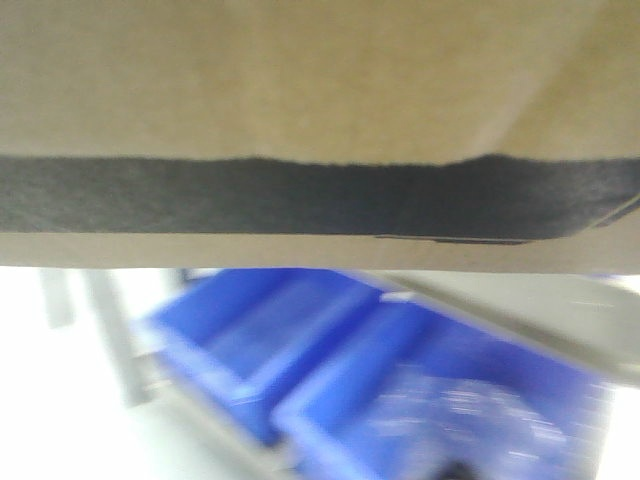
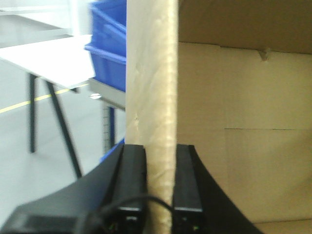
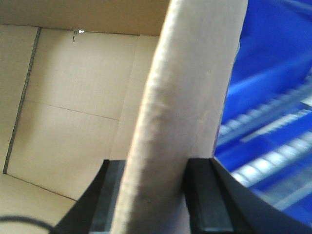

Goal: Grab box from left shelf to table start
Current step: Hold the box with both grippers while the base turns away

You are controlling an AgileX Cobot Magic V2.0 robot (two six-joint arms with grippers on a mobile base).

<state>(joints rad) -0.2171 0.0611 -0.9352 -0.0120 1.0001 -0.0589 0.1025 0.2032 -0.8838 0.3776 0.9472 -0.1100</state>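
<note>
The brown cardboard box [image 1: 300,80] fills the top half of the front view, held up close to the camera, with a black printed band across its side. My left gripper [image 2: 160,195] is shut on the box's left wall [image 2: 151,97], one finger outside and one inside the carton. My right gripper [image 3: 156,200] is shut on the box's right wall [image 3: 190,87] in the same way. Both wrist views show the bare cardboard interior [image 2: 243,136]. A white table [image 2: 48,61] on dark legs stands at the left of the left wrist view. The shelf in the right wrist view shows only as blurred roller tracks [image 3: 273,156].
Blue plastic bins [image 1: 330,360] lie below the box in the front view, blurred, and also appear behind it as blue bins [image 2: 107,44]. A grey rail [image 1: 530,320] runs diagonally at the right. The pale floor carries a yellow line [image 2: 29,101].
</note>
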